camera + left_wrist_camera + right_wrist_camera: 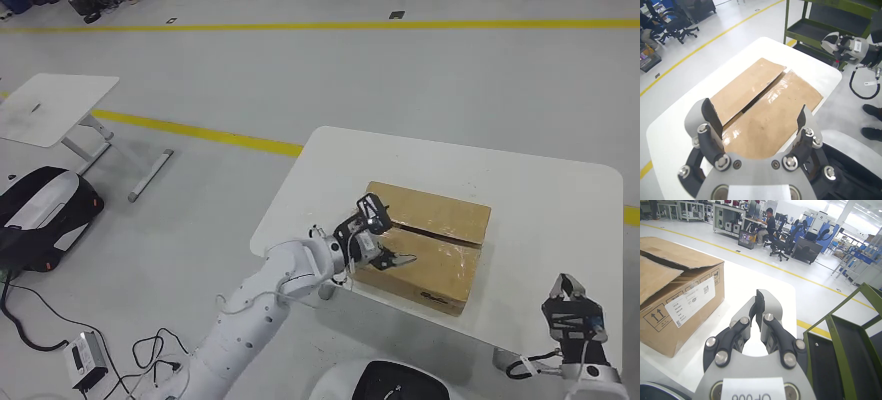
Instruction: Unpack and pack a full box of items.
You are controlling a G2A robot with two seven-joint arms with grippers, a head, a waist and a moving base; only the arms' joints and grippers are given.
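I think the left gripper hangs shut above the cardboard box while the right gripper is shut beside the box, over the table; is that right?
Not quite: the left gripper is open, not shut, as the left wrist view shows, spread wide above the cardboard box. The right gripper is indeed shut beside the box, over the table.

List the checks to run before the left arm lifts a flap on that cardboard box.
1. Left gripper open: ok, jaws spread above the cardboard box.
2. Flaps unsealed: ok, one flap sits raised, with a dark gap along the seam.
3. Right gripper out of the way: ok, shut, beside the box over the table.
4. Box fully on the table: ok.
5. Contents: cannot tell, the flaps cover them.
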